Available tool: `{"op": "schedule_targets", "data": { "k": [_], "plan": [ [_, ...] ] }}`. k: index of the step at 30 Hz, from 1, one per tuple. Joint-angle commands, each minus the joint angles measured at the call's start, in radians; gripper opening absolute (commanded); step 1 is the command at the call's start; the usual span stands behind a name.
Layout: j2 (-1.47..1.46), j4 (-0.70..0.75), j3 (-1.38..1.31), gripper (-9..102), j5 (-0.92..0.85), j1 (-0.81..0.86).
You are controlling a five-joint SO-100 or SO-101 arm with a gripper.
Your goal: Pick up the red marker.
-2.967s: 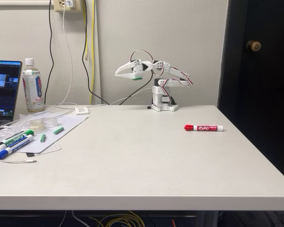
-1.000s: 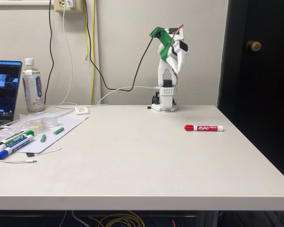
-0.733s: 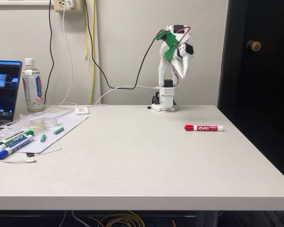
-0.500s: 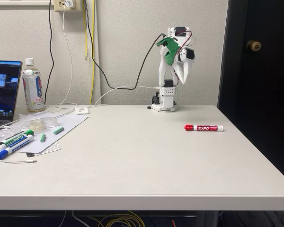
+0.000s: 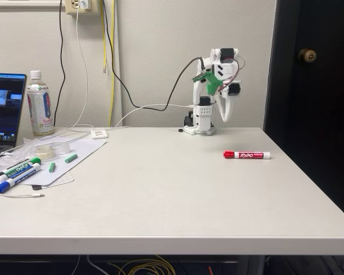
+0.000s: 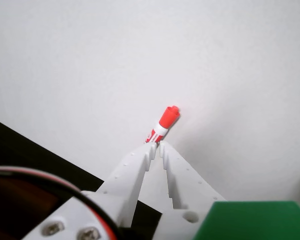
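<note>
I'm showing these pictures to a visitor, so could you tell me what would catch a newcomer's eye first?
The red marker lying alone on the bare right side of the table in the fixed view. Behind it, at the far edge, the white arm rears up, its claw pointing down, shut in the wrist view.

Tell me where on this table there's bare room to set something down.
In the fixed view, the table is bare across the middle and front, between the paper sheet on the left and the red marker on the right. The left edge is crowded: markers, tape roll, bottle, laptop.
</note>
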Motion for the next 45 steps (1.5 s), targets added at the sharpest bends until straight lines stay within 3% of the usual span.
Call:
{"op": "schedule_targets", "data": {
  "k": [1, 11, 27, 45],
  "plan": [
    [-0.011, -0.005, -0.031, 0, 0.054, -0.023],
    [-0.029, -0.055, 0.018, 0, 0.183, -0.092],
    [0.069, -0.325, 0.376, 0, 0.235, -0.133],
    [-0.006, -0.417, 0.387, 5, 0.308, -0.169]
  ]
}}
